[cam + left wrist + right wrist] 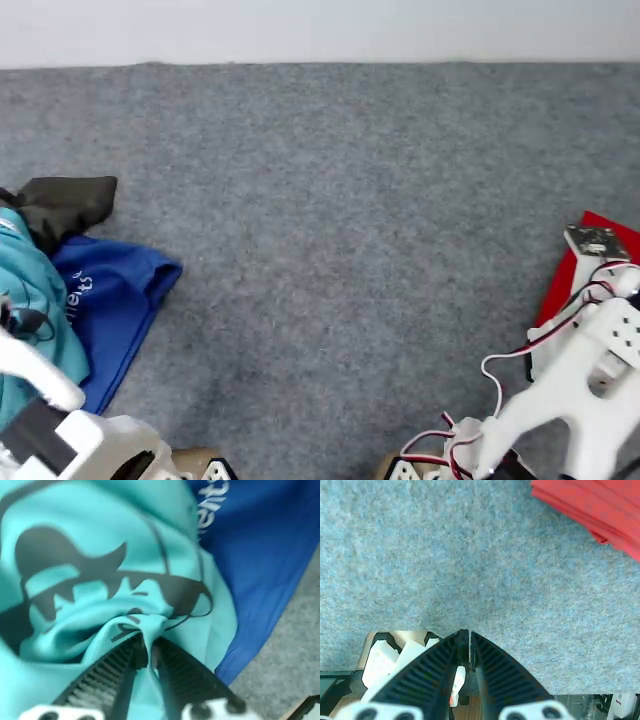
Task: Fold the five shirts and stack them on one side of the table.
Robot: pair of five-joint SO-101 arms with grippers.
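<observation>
A teal shirt (30,300) with a dark print lies bunched at the table's left edge, on top of a blue shirt (115,300). A dark olive shirt (65,200) sits behind them. In the left wrist view my left gripper (147,647) is shut on a pinched fold of the teal shirt (100,555), with the blue shirt (260,555) beside it. A folded red shirt (575,270) lies at the right edge, partly under the right arm. My right gripper (470,637) hangs shut and empty over bare felt, the red shirt (600,510) a little way off.
Grey felt (350,220) covers the table, with wide free room across the middle and back. A pale wall (320,30) runs along the far edge. The arm bases and cables (450,450) crowd the near edge.
</observation>
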